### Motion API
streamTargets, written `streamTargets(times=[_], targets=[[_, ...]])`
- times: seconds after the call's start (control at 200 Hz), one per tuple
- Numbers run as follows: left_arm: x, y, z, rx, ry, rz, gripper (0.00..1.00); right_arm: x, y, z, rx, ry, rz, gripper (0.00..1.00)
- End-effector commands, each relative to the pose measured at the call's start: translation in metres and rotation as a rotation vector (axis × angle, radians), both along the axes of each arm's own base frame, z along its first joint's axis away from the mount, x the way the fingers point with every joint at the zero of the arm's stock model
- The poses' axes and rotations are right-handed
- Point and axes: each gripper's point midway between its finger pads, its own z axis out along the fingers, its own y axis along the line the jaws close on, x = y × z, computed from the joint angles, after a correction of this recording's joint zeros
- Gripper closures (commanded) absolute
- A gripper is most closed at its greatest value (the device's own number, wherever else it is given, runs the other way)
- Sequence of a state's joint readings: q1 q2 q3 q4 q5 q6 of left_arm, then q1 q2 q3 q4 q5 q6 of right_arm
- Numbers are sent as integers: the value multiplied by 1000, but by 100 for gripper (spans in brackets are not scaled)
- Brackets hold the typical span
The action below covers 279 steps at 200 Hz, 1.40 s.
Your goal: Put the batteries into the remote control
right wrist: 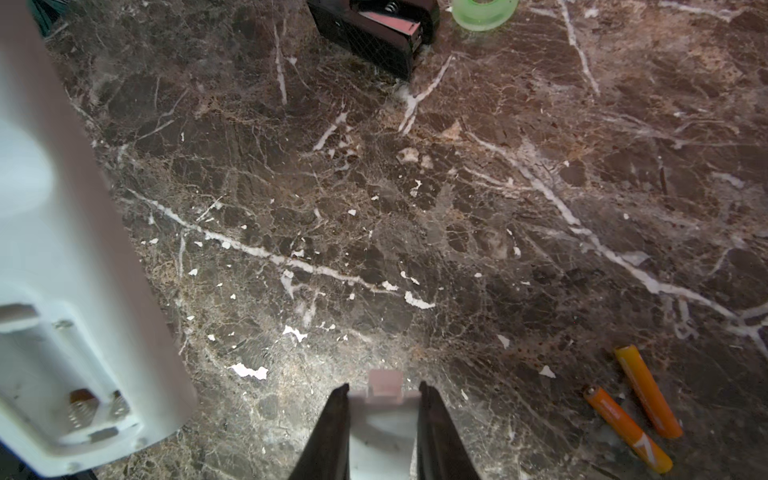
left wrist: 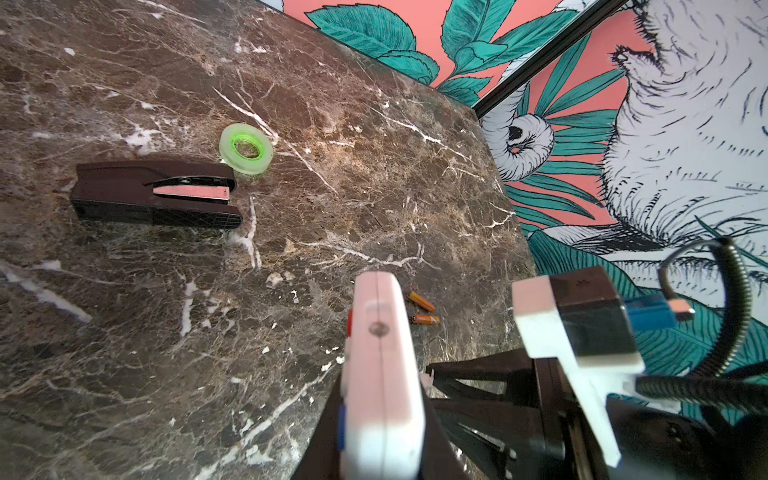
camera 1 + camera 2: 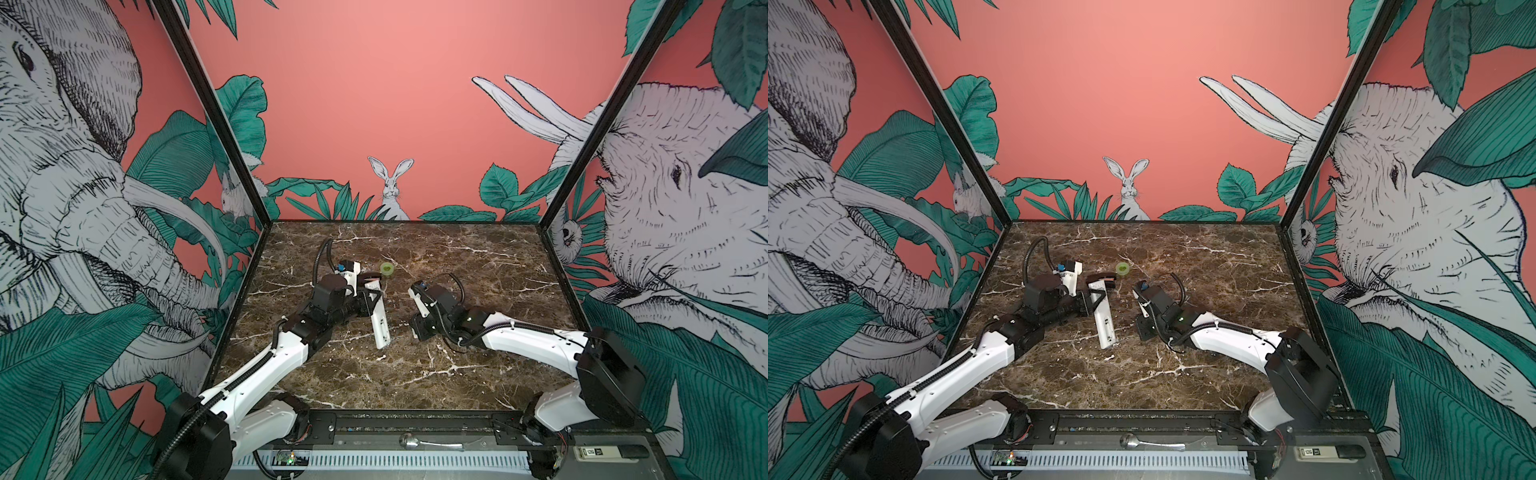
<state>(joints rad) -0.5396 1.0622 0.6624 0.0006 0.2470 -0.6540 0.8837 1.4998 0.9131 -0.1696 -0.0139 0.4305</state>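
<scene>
My left gripper (image 2: 380, 440) is shut on the white remote control (image 2: 380, 374), holding it near its far end (image 3: 371, 301). In both top views the remote (image 3: 380, 324) (image 3: 1104, 320) slants toward the table's front. Its back faces the right wrist view, where the battery bay (image 1: 83, 399) stands open with bare springs. Two orange batteries (image 1: 648, 390) (image 1: 627, 428) lie side by side on the marble, also seen past the remote's end as batteries (image 2: 424, 309). My right gripper (image 1: 383, 390) (image 3: 417, 330) is shut on a small white battery cover (image 1: 382, 432) well above the table. In both top views the batteries are hidden.
A black stapler (image 2: 153, 195) (image 1: 374, 29) (image 3: 1106, 276) lies behind the remote, with a green tape roll (image 2: 246, 147) (image 3: 387, 268) (image 3: 1122, 268) beside it. The marble table (image 3: 478, 257) is walled at the back and sides.
</scene>
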Motion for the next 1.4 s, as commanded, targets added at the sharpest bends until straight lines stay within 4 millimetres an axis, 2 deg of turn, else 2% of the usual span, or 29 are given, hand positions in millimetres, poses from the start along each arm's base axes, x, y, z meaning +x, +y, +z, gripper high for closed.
streamTargets(times=[0.0,0.245,0.445,0.45,0.46,0.565,0.775,1.39], targets=[[-2,0,9,-33,-49,-15,100,10,2,1,5,-11,-40,79],[-7,-1,13,-78,-83,-27,100,13,0,-20,-5,15,-84,78],[-13,1,20,-106,-128,-36,100,15,3,-23,4,28,-102,77],[-13,1,20,-107,-128,-35,100,15,2,-31,-12,41,-104,77],[-13,2,20,-107,-130,-33,100,15,3,-33,-16,45,-103,77],[-16,5,23,-120,-149,-25,100,16,3,-40,-31,62,-108,77],[-21,10,34,-123,-194,-28,100,20,2,-45,-59,80,-121,76],[-28,22,38,-103,-240,-26,100,27,1,-60,-100,141,-146,74]])
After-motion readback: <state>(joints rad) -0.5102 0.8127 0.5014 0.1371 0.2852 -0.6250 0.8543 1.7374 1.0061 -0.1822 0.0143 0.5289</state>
